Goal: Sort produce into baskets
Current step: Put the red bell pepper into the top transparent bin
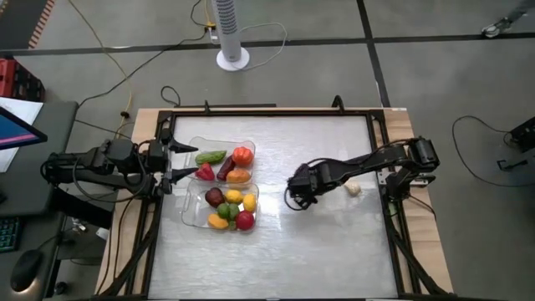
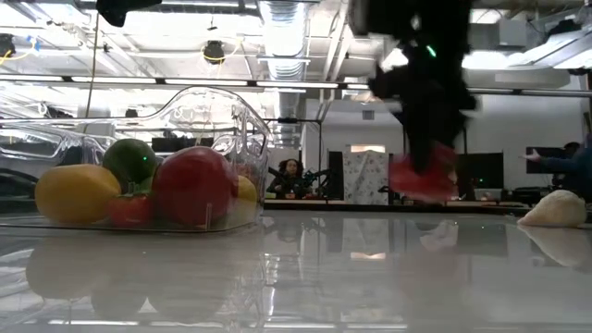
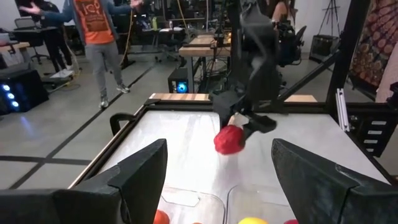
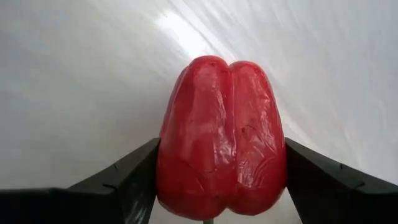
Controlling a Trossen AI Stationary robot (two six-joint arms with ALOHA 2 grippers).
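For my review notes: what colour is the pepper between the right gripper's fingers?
Red. The pepper fills the right wrist view, between the right gripper fingers.

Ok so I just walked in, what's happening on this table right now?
The robot is sorting toy produce into two clear baskets. The right gripper holds a red pepper between its fingers, above the open table right of the baskets, which already hold about ten pieces. The left gripper waits at the baskets' left edge with its fingers apart and nothing between them. One whitish piece still lies on the table to the right.
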